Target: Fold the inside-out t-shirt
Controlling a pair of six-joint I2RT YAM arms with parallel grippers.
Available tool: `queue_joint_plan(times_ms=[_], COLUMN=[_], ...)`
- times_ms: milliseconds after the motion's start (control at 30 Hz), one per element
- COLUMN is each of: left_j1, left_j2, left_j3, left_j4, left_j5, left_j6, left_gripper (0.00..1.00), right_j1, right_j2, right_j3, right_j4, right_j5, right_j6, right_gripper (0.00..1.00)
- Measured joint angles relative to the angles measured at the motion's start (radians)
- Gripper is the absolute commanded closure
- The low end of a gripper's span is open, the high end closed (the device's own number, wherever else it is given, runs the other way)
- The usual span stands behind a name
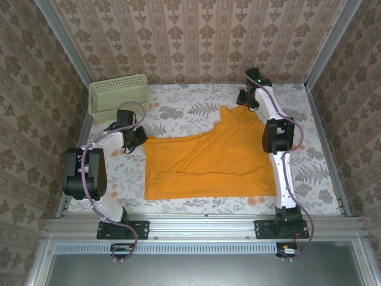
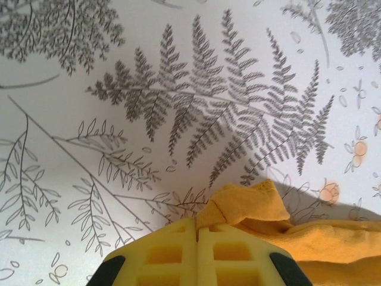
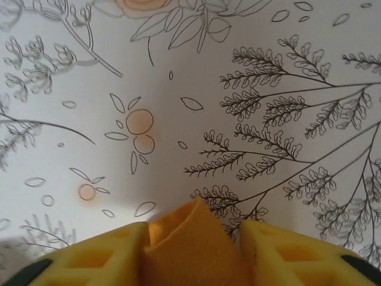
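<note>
Holding the t-shirt [image 1: 208, 161] at one end, closing on the other. Left claw [image 1: 136, 138]: shut flat on a bunched corner, cloth poking out just past the fingertips. Right claw [image 1: 246, 98]: set narrow around a peaked fold filling the gap between the fingers, not yet pinched.

From the left claw, cloth running off to the right and slightly nearer the arm bases. From the right claw, spreading back toward the bases and off to the left. Between the two claws, one edge slanting from far right to mid left. On the near side of that line, the main body lying flat on the table [image 1: 178, 110], long axis side to side, a layer overlapped at the near left.

Probably next: a short move, then both claws opening. Right claw's fold farther from the near hem; left claw level with the middle of the cloth. Basket [image 1: 119, 95] just beyond the left claw, apart from the cloth.
</note>
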Motion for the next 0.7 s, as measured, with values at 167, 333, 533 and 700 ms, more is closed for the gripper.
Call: queue_joint_plan(times_ms=[167, 333, 533, 700], left_j1=[0.000, 0.003, 0.020, 0.026], left_j2=[0.000, 0.000, 0.000, 0.000], left_j3=[0.029, 0.032, 0.032, 0.022], left_j4=[0.003, 0.029, 0.070, 0.109], left_j5=[-0.001, 0.004, 0.008, 0.020], left_j6=[0.003, 0.012, 0.026, 0.027], left_gripper=[1.00, 1.00, 1.00, 1.00], right_j1=[-0.010, -0.022, -0.043, -0.052], right_j2=[0.000, 0.000, -0.095, -0.356], right_j3=[0.024, 0.030, -0.039, -0.310], right_j4=[0.008, 0.030, 0.056, 0.174], right_j5=[-0.009, -0.023, -0.034, -0.043], right_j6=[-0.004, -0.014, -0.019, -0.025], right_gripper=[0.93, 1.00, 1.00, 1.00])
